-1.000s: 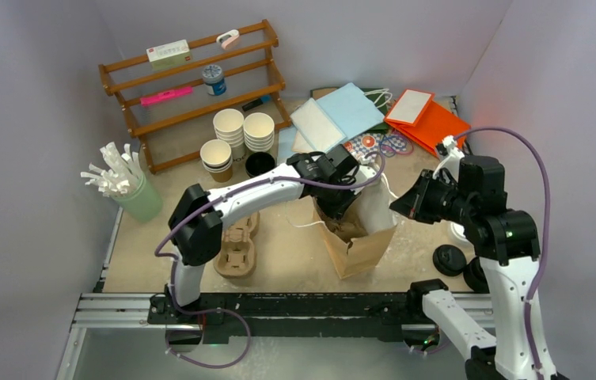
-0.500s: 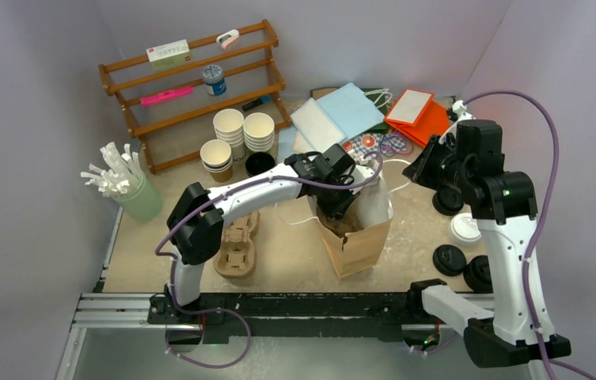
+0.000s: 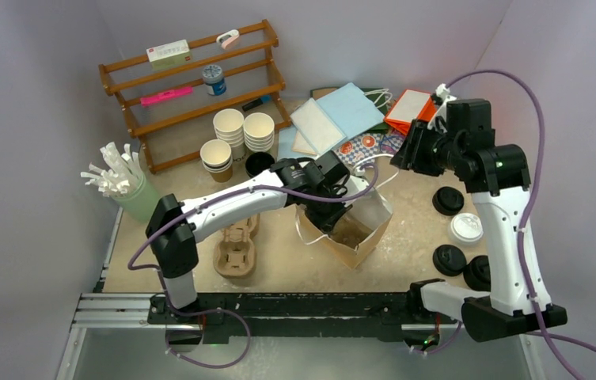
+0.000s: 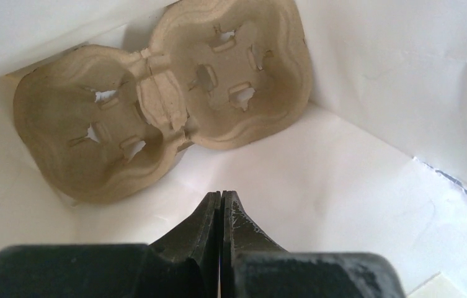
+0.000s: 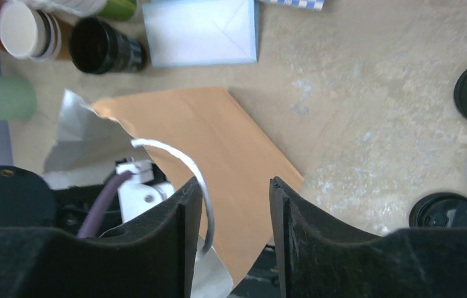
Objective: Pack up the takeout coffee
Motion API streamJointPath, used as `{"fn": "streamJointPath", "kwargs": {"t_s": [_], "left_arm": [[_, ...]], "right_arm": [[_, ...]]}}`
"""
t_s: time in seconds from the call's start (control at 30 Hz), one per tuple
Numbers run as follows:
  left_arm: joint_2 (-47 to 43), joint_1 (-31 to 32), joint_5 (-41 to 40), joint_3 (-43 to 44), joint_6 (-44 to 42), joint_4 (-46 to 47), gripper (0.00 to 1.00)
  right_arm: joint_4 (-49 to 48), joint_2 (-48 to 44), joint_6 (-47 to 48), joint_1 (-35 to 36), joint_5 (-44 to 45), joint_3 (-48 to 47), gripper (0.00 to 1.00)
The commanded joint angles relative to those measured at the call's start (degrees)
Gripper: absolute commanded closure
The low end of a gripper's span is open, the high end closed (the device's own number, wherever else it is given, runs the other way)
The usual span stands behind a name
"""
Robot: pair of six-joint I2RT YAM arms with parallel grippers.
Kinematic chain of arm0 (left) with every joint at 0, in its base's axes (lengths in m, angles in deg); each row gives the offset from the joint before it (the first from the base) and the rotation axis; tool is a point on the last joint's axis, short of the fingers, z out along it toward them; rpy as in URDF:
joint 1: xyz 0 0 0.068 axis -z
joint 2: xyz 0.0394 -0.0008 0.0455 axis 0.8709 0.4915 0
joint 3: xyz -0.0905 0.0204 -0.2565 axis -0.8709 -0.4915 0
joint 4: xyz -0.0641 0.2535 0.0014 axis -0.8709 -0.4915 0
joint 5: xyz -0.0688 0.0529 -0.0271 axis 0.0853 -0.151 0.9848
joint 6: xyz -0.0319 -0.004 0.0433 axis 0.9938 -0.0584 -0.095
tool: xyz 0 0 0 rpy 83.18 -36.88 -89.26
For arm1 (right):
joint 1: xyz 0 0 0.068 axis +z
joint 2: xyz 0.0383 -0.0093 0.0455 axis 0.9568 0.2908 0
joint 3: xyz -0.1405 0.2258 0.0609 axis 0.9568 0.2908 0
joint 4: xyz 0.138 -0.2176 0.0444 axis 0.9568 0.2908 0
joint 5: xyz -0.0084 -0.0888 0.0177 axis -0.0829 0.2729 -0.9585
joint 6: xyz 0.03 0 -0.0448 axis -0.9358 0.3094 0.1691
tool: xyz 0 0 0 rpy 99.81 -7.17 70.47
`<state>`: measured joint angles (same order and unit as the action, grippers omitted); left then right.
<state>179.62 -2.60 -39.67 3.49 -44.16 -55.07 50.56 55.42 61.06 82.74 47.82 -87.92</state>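
Kraft cups (image 3: 217,161) stacked back-left of paper bag (image 3: 362,245), nearer left end effector (image 4: 221,194), shut inside bag. Right end effector (image 5: 234,184) parted above.

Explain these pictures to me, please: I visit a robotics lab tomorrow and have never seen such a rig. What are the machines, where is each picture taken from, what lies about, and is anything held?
These are two robot arms bolted at the near edge of a table, each ending in a two-finger pincer. The wide picture comes from a camera above and behind them; the other two come from a small camera on each wrist. The left pincer is shut on nothing, down inside the paper bag, above a pulp cup tray lying at its bottom. The right pincer hangs open over the bag, gripping nothing; the bag's white handle shows just below it. On the table: stacked paper cups, loose lids, a second tray, a wooden rack and envelopes.
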Motion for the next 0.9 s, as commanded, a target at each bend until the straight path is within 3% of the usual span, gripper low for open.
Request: {"fn": "streamJointPath", "kwargs": {"t_s": [0.0, 0.1, 0.17, 0.3, 0.5, 0.67, 0.87], "left_arm": [[-1.61, 0.23, -1.1, 1.54, 0.12, -2.09, 1.0], [-1.2, 0.23, -1.63, 3.79, 0.59, -2.49, 1.0], [-1.71, -0.05, -1.74, 4.47, 1.31, -2.53, 1.0], [-5.22, -3.11, -0.83, 4.74, 4.43, -0.24, 1.0], [-7.33, -4.95, -1.55, 4.16, 3.8, 0.07, 1.0], [-5.87, -5.58, -1.35, 6.44, 1.73, -0.93, 1.0], [-3.79, -6.6, 0.33, 9.06, 1.05, -2.1, 1.0]], "right_arm": [[1.97, -0.6, 6.26, 0.72, -4.8, 5.73, 0.47], [1.04, -2.39, 7.46, 0.81, -8.4, 7.02, 0.35], [1.15, -4.01, 8.38, 1.09, -9.82, 9.06, 0.32], [-0.43, -8.12, 8.97, 1.29, -9.78, 15.45, 0.31], [-3.5, -8.02, 9.76, 5.13, -9.26, 17.59, 0.3], [-5.91, -4.77, 7.91, 12.23, -3.94, 14.92, 0.29], [-4.57, -2.12, 5.53, 12.59, -1.31, 8.81, 0.33]]}}
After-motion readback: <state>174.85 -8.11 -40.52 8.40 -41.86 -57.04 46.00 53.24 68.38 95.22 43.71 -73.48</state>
